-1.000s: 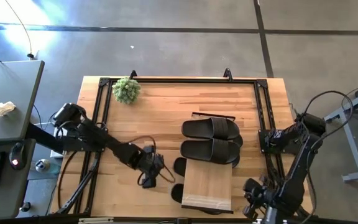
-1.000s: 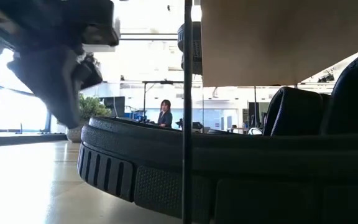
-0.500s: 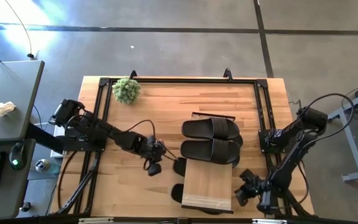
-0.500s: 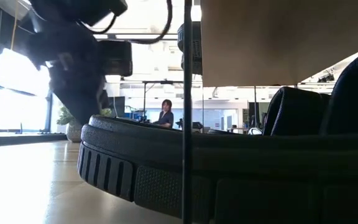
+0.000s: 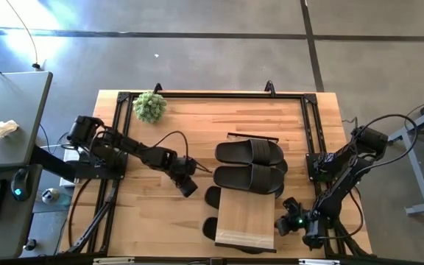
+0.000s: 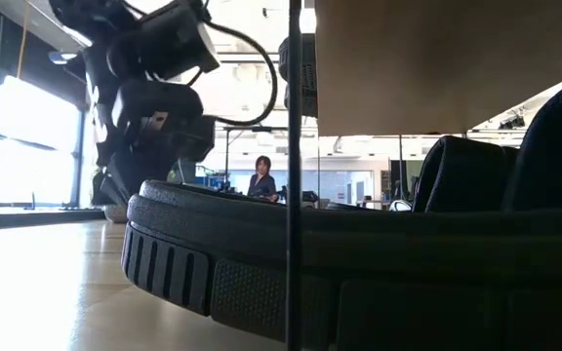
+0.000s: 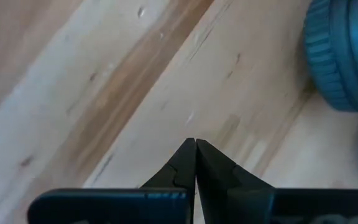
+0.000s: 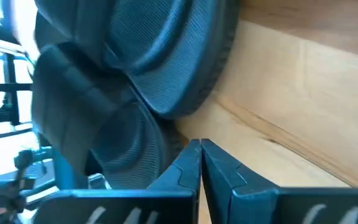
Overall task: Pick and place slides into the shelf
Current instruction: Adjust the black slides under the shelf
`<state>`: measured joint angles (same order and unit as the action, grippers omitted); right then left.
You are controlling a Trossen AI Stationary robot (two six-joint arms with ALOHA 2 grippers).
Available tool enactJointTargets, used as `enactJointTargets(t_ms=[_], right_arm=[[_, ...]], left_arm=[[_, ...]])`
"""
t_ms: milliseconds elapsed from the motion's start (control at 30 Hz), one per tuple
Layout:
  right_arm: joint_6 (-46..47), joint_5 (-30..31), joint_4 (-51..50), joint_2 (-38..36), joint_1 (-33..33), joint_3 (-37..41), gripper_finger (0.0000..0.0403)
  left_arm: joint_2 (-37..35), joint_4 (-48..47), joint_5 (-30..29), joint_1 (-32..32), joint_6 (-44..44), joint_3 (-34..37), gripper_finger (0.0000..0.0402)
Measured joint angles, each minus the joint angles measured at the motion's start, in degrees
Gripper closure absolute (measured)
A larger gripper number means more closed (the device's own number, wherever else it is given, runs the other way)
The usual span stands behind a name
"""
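The slides point(image 5: 249, 153) are plain black — the near one's sole edge point(image 6: 261, 278) has ridges and tiny dots. The shelf point(image 5: 246, 219) top is light wood with faint stripes. Behind the slides sits a fuzzy green plant point(image 5: 149, 107) — the table point(image 5: 160, 221) is striped honey-brown wood.

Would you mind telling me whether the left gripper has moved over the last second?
Yes. In the high view the left gripper, shut, has moved up the picture and slightly rightward, closer to the slides on top of the shelf.

Robotics lab, framed wooden table point(image 5: 160, 140), concrete floor point(image 5: 197, 51), office desk point(image 5: 6, 118)
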<state>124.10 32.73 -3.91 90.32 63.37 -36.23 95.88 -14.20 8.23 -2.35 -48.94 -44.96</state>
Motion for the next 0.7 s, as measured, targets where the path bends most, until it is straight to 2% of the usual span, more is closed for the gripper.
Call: enactJointTargets(t_ms=[167, 500, 633, 700], right_arm=[[-1.1, 4.3, 1.2, 0.0, 0.0, 0.0, 0.0364], [0.7, 7.2, -0.8, 0.0, 0.0, 0.0, 0.0249], [2.2, 9.3, -3.1, 0.0, 0.0, 0.0, 0.0233], [2.0, 8.2, -4.7, 0.0, 0.2, 0.0, 0.0236]], left_arm=[[-0.3, 7.0, 4.8, 1.5, -7.2, 4.1, 0.0401], [0.0, 11.2, 7.2, 1.3, -18.1, 5.1, 0.0401], [0.0, 18.0, 8.4, 1.0, -19.0, 5.1, 0.0401], [0.0, 21.0, 7.5, 1.1, -16.5, 5.1, 0.0401]])
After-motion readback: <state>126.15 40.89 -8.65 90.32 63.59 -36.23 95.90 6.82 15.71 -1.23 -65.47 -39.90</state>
